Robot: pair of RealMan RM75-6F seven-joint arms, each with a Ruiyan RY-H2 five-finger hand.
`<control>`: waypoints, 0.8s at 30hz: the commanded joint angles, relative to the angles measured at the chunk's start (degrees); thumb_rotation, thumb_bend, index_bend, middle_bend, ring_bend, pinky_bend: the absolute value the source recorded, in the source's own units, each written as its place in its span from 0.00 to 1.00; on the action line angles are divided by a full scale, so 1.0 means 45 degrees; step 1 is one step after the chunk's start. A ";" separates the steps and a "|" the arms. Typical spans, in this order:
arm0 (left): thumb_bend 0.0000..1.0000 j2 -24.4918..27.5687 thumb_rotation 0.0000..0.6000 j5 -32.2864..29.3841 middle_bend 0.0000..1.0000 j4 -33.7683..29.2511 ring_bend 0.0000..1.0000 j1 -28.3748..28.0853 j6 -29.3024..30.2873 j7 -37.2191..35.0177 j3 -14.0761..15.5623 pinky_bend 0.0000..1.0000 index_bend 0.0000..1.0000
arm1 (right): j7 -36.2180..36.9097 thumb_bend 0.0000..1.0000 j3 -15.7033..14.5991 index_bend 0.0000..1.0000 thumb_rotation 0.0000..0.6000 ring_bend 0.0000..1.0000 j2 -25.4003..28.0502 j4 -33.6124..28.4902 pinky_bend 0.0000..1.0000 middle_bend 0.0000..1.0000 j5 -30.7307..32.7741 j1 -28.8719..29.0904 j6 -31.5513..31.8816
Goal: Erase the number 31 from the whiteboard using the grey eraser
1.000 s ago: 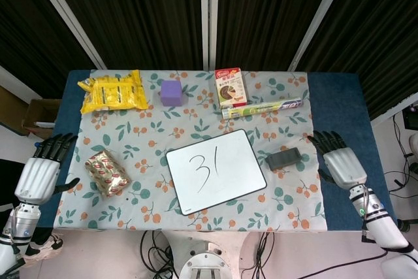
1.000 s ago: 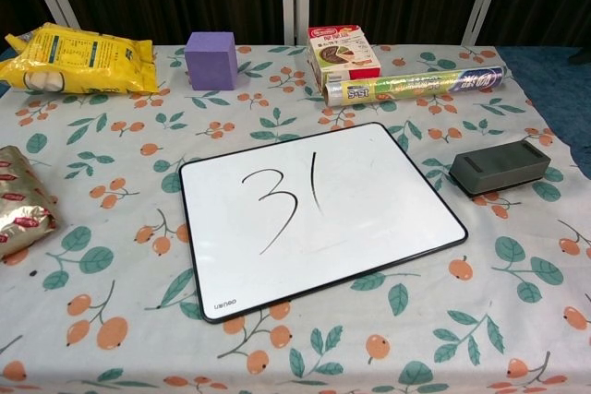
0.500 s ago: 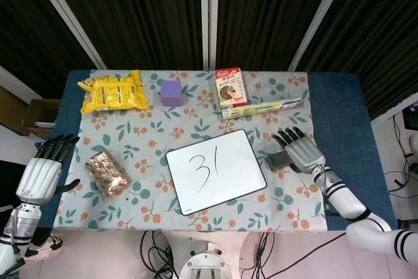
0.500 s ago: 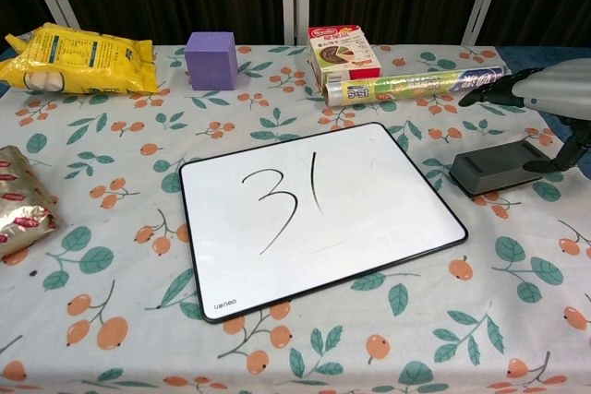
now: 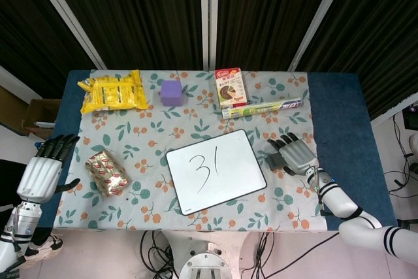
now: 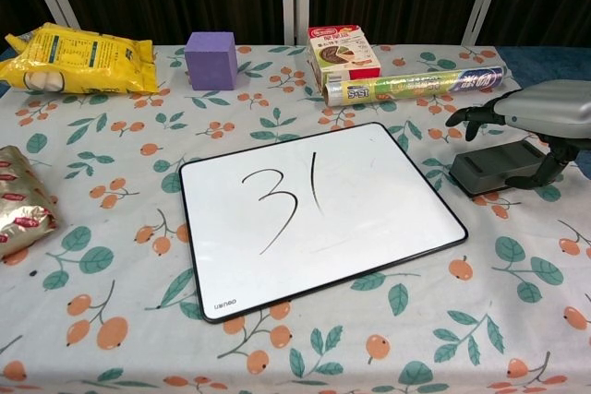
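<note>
Head view: my right hand (image 5: pixel 297 154) hovers over the grey eraser (image 5: pixel 274 160) near the counter's right edge, fingers spread, gripping nothing yet. Whiteboard (image 5: pixel 215 170) lies toward the front edge, 31 (image 5: pixel 204 165) unwiped. Left hand (image 5: pixel 40 176) idles, fingers apart and empty, off the left edge.

Chest view: thumb hangs on the eraser's near side, fingers over its far side, seemingly ready to pinch.

I see the surface (image 5: pixel 339 115), blue at both ends, covered by a floral cloth (image 5: pixel 150 132). On the cloth lie the whiteboard (image 5: pixel 215 170) with 31 written on it, the grey eraser (image 6: pixel 489 168) just right of it, a gold packet (image 5: pixel 108 173) to its left, and along the far side a yellow bag (image 5: pixel 112 91), a purple cube (image 5: pixel 171 93), a small box (image 5: pixel 230 87) and a wrap roll (image 5: pixel 261 108).
</note>
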 commanded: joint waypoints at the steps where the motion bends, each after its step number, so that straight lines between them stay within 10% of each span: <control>1: 0.05 -0.0020 1.00 -0.0013 0.09 0.0020 0.09 -0.0003 -0.0008 -0.0001 0.0003 0.17 0.10 | 0.0120 0.24 -0.0111 0.18 1.00 0.14 -0.0109 0.0167 0.12 0.21 -0.0123 0.0012 0.0104; 24: 0.05 -0.0123 1.00 -0.0251 0.09 0.0257 0.09 -0.0018 -0.0161 -0.0087 -0.0004 0.17 0.10 | 0.1518 0.24 -0.0494 0.35 1.00 0.27 -0.0495 0.0988 0.10 0.35 -0.1270 -0.0072 0.0989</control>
